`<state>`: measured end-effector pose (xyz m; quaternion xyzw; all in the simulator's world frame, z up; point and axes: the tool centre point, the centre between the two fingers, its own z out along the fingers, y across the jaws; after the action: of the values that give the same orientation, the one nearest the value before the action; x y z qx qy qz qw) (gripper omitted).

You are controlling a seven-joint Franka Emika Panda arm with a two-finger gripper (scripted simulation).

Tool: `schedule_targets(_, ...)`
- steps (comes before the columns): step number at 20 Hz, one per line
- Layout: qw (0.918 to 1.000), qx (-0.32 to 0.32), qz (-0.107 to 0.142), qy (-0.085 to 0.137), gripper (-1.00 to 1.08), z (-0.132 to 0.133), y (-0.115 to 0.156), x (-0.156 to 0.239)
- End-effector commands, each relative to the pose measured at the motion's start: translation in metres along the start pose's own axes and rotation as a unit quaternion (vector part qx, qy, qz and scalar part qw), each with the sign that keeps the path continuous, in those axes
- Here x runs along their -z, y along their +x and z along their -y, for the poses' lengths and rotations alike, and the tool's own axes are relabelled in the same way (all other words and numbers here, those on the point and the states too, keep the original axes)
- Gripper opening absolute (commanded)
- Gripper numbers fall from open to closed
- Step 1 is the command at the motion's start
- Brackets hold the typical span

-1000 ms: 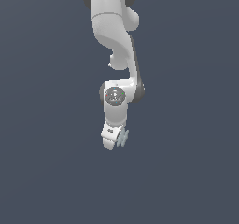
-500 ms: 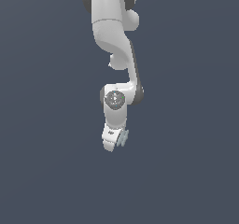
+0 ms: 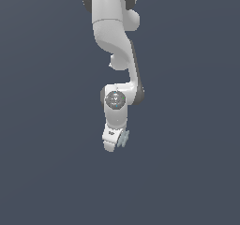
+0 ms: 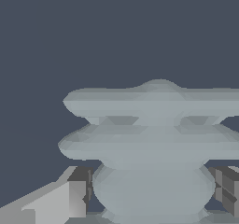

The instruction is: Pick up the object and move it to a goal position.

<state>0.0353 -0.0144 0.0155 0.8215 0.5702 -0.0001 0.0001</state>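
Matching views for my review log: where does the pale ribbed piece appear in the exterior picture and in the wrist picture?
Exterior view: the ribbed piece sits at the arm's lower tip, just to the exterior view's right of the white pincer.
Wrist view: the ribbed piece fills most of the frame, close up, as stacked discs.
Shared landmark: the pincer; its fingers flank the piece.
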Motion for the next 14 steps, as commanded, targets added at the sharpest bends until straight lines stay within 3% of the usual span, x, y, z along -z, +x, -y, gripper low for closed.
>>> schedule_targets(1,1.0000,0.000,0.000,0.000,-1.00,0.001,0.001,0.003)
schedule_targets(14,1.0000,0.000,0.001,0.000,-1.00,0.041,0.028,0.058)
